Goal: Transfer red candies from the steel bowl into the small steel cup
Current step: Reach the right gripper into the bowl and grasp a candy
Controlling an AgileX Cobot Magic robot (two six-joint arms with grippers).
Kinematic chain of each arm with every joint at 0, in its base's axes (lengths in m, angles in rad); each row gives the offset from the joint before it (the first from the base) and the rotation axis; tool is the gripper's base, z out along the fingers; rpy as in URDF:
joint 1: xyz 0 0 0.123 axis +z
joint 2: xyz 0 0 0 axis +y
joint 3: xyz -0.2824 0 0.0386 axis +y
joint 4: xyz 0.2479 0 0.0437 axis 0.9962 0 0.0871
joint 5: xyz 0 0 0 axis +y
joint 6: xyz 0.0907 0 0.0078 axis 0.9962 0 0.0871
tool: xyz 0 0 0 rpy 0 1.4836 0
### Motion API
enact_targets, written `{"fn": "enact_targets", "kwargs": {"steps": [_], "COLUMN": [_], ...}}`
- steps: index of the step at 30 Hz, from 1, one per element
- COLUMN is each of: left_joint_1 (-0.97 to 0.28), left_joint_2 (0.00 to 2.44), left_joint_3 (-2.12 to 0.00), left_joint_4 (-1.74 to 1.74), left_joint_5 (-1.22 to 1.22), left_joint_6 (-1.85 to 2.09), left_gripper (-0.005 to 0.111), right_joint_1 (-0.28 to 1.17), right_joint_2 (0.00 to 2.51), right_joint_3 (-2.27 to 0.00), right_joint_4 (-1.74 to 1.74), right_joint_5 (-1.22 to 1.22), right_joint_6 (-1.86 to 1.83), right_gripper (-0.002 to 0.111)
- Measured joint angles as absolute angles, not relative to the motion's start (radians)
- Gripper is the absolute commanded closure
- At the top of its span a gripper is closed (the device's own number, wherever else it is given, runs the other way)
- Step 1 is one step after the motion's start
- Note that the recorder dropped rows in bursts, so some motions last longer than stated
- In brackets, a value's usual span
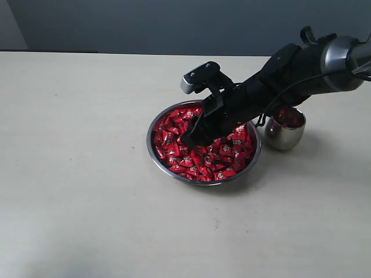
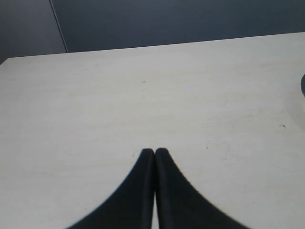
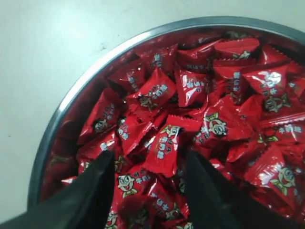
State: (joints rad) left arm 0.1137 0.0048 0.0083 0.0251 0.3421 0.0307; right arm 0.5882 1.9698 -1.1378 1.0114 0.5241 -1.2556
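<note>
Red candies (image 3: 162, 143), shiny wrappers filling steel bowl (image 3: 62, 102), right fingers (image 3: 95, 195) apart, left fingers (image 2: 138, 191) together

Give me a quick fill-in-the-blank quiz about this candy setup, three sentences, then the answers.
1. The right gripper is down over the red candies in the steel bowl with its jaws ____.
2. In the exterior view, the small steel cup stands to the ____ of the bowl.
3. The left gripper is ____, with only bare table in front of it.
Missing words: open; right; shut.
</note>
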Motion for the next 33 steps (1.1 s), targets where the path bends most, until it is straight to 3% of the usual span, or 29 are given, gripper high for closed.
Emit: {"fn": "enact_targets", "kwargs": {"steps": [6, 13, 33], "left_joint_1": [0.114, 0.114, 0.114], "left_joint_2": [0.005, 0.005, 0.005], "left_joint_3": [0.008, 0.008, 0.008], "left_joint_4": [0.025, 0.025, 0.025], "left_joint_5": [0.342, 0.342, 0.342], "left_joint_6": [0.031, 0.031, 0.031], "left_gripper": [0.106, 0.106, 0.106], "right_joint_1": [0.588, 0.588, 0.588], "right_joint_2": [2.013, 2.028, 1.922], "right_joint_3": [-1.138, -1.138, -1.138], "right_joint_4": [1.009, 1.028, 0.963], "right_joint_5": [0.494, 0.457, 0.473], "right_joint_6": [-1.254, -1.254, -1.183], "right_gripper": [0.067, 0.109, 0.109]}}
